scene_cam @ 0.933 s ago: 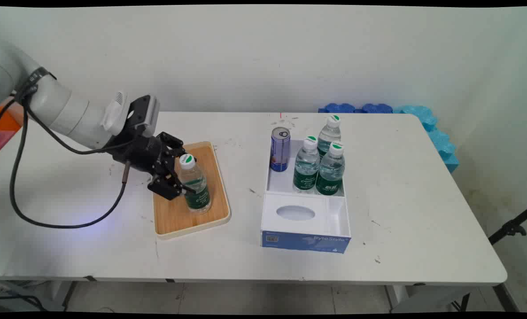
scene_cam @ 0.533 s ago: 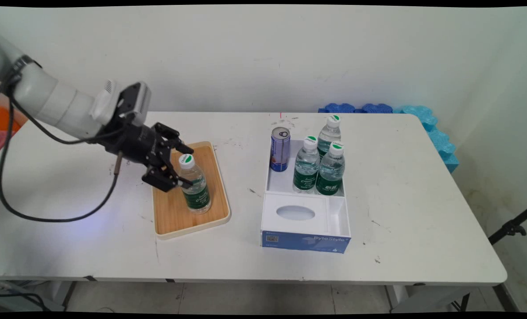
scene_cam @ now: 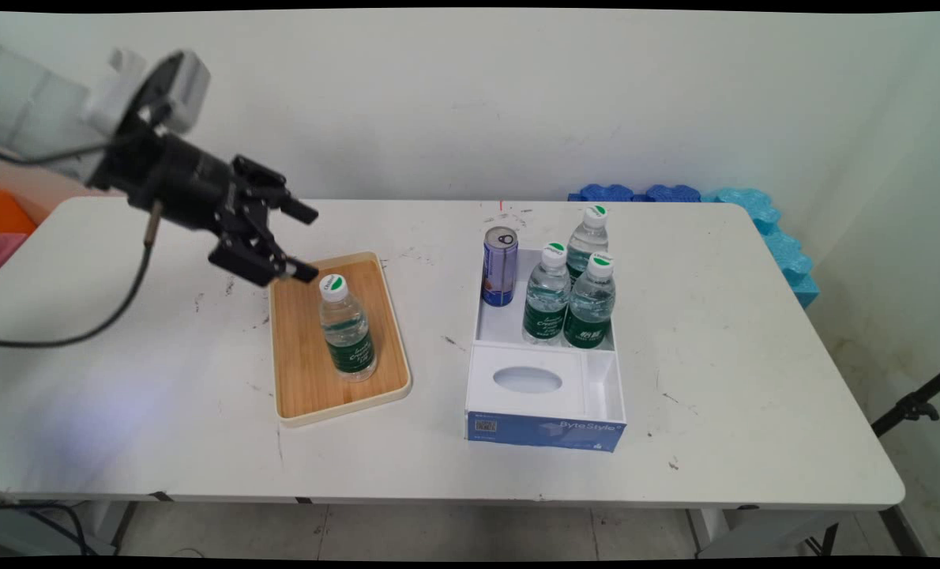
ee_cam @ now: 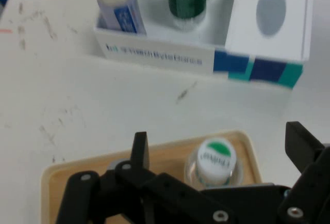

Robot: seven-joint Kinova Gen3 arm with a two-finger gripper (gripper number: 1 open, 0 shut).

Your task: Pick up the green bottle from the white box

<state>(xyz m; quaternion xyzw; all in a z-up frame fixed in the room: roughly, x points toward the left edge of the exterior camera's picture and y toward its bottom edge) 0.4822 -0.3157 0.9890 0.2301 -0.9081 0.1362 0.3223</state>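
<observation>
Gripper (scene_cam: 300, 241), fingers spread, hovers at upper left above green-labelled clear plastic bottle (scene_cam: 345, 332) on rectangular wooden tray (scene_cam: 296, 371); hold clearance.

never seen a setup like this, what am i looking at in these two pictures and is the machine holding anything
It is a white robot arm ending in a black two-finger hand. The main view comes from a fixed camera looking down across a white table. The hand view comes from a camera on the hand itself, looking past its fingers.

On the table lies a wooden tray with one water bottle standing upright on it. To its right is a white and blue box holding three more water bottles and a blue can.

The hand is open and holds nothing. It hangs in the air above the tray's far left corner, near the tray bottle's cap but not touching it.
</observation>
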